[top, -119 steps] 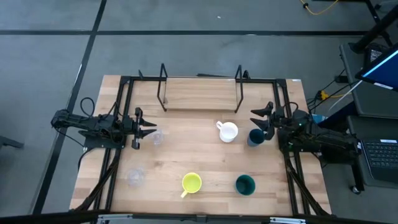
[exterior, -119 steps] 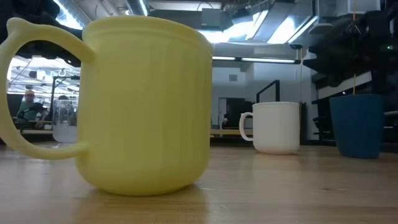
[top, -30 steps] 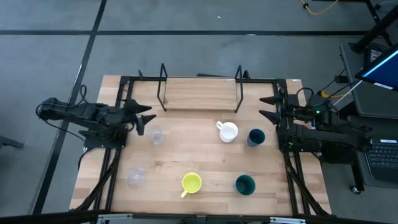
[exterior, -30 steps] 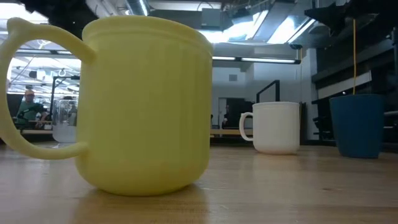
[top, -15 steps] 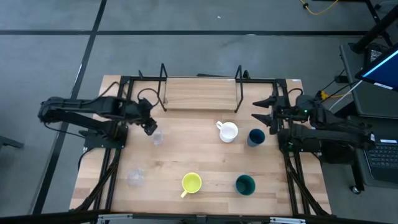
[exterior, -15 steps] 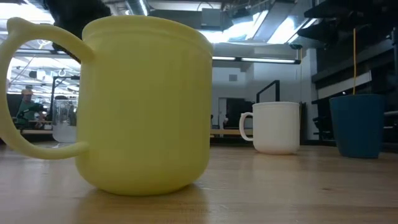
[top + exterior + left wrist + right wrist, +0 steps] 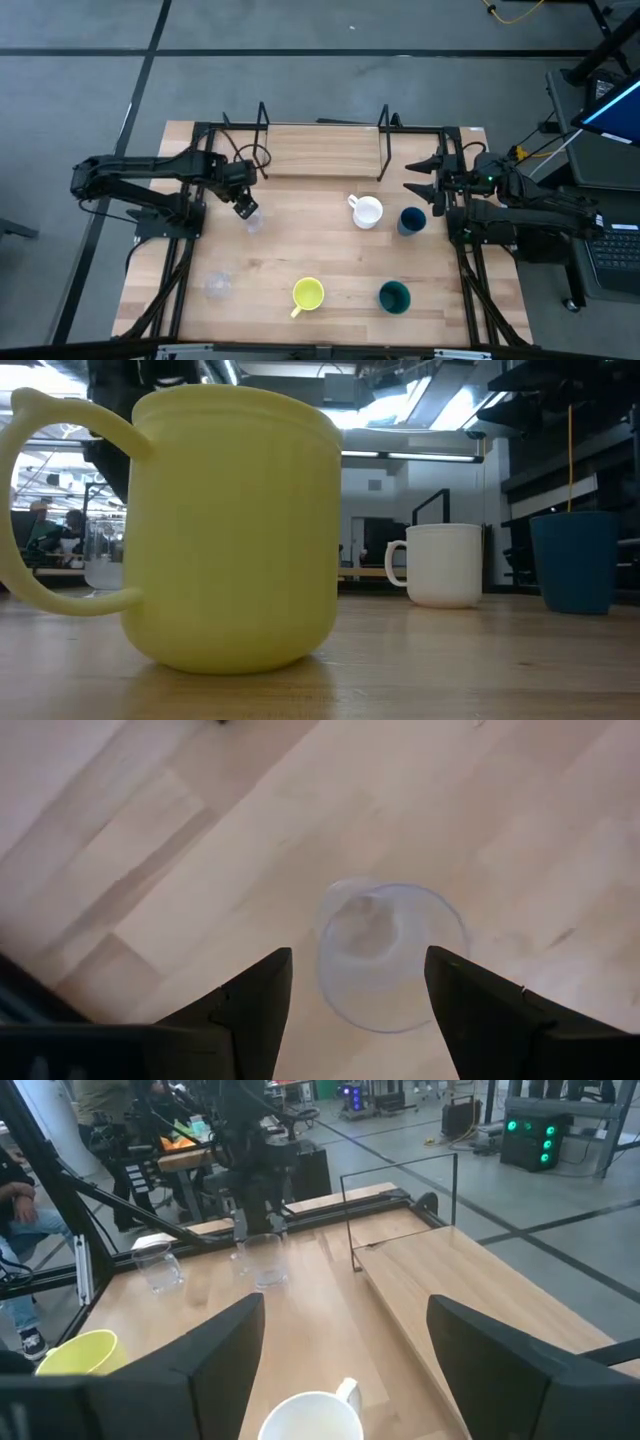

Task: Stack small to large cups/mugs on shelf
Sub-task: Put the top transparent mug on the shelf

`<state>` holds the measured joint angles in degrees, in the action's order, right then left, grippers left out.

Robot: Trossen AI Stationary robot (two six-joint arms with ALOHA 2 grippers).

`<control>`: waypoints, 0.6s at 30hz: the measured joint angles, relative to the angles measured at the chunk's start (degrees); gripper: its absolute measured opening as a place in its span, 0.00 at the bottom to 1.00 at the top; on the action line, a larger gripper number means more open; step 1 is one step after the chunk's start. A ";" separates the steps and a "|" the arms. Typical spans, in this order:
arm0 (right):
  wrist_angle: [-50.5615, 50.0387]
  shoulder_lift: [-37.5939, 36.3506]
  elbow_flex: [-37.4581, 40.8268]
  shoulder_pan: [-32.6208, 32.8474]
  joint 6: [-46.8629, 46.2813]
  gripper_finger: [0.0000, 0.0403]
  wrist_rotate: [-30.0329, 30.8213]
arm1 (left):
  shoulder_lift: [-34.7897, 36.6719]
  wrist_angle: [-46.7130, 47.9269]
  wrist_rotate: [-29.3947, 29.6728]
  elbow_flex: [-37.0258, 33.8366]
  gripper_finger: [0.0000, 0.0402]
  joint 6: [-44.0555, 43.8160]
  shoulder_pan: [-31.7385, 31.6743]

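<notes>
Left of centre in the high view, a small clear glass cup (image 7: 252, 220) is standing on the pale wooden surface (image 7: 330, 255), and the left gripper (image 7: 243, 207) is hanging directly above it. Seen from the left wrist, its dark fingers (image 7: 255, 1005) are spread wide, one to each side of the glass rim, gripping nothing. My reading is that the first pick is being lined up: lowering comes next, then a gentle close on the thin wall.

Toward the upper middle of that frame, the narrow light-wood shelf with black wire ends (image 7: 320, 152) is carrying no cups. Elsewhere sit a second clear glass cup (image 7: 218, 287), a yellow mug (image 7: 308, 294), a white mug (image 7: 366, 212), a dark blue cup (image 7: 411, 220) and a dark green cup (image 7: 394, 297).

At right of frame, the right gripper (image 7: 428, 181) is waiting beside the blue cup, fingers parted and empty.
</notes>
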<state>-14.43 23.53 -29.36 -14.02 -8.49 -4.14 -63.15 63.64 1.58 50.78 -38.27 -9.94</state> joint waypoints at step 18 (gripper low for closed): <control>-0.11 0.00 0.00 0.02 -0.04 0.70 0.00 | -11.35 0.14 -4.12 0.00 0.56 9.25 -3.45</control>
<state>-14.55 23.53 -29.36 -14.00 -8.54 -4.14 -74.50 63.79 -2.54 50.78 -29.03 -13.39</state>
